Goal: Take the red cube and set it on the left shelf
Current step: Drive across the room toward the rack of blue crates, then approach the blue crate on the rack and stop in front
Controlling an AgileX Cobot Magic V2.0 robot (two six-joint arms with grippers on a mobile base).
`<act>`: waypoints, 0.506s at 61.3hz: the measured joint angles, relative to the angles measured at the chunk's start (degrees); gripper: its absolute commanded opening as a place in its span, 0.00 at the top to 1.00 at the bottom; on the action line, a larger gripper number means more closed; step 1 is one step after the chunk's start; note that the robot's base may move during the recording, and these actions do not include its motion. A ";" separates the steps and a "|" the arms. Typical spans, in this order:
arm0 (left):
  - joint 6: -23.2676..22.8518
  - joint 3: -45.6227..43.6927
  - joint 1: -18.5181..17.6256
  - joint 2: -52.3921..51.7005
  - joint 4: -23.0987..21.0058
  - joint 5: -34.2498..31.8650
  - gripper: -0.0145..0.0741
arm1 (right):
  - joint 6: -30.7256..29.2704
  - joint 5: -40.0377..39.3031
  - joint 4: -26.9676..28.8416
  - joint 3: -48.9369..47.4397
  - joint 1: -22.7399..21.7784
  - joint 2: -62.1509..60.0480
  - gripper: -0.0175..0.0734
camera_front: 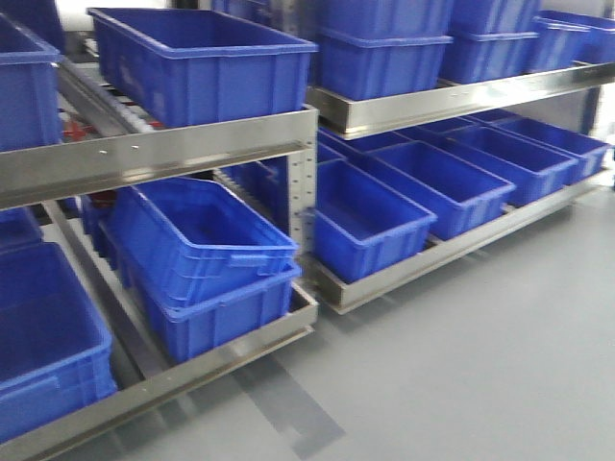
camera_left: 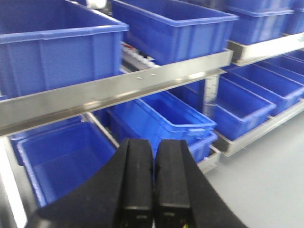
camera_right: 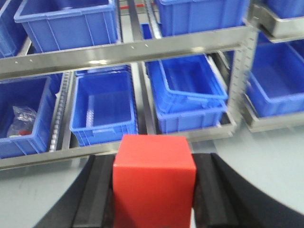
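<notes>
Steel-railed and two tiers high, the left shelf [camera_front: 173, 154] fills most of your front view, with a second rack [camera_front: 461, 96] just beside it on the right. Grey floor [camera_front: 480, 365] lies before both. Deep-blue crates [camera_front: 202, 67] sit on each tier; on the lower one, a tilted crate [camera_front: 197, 235] rests inside another. Your left gripper [camera_left: 154, 185] faces the shelf with its black fingers pressed together, holding nothing. Your right gripper [camera_right: 154, 199] pinches the red cube [camera_right: 153, 175] between its black pads, out in front of the shelf and apart from every crate. A lower crate at far left holds a clear bag [camera_right: 20, 121].
</notes>
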 measured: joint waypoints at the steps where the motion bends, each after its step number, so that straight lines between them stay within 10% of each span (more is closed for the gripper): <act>1: 0.00 0.00 0.00 0.00 0.00 0.00 0.72 | 0.00 0.00 0.00 0.00 0.00 0.00 0.58; 31: 0.00 0.00 0.00 0.00 0.00 0.00 0.72 | 0.00 0.00 0.00 0.00 0.00 0.00 0.58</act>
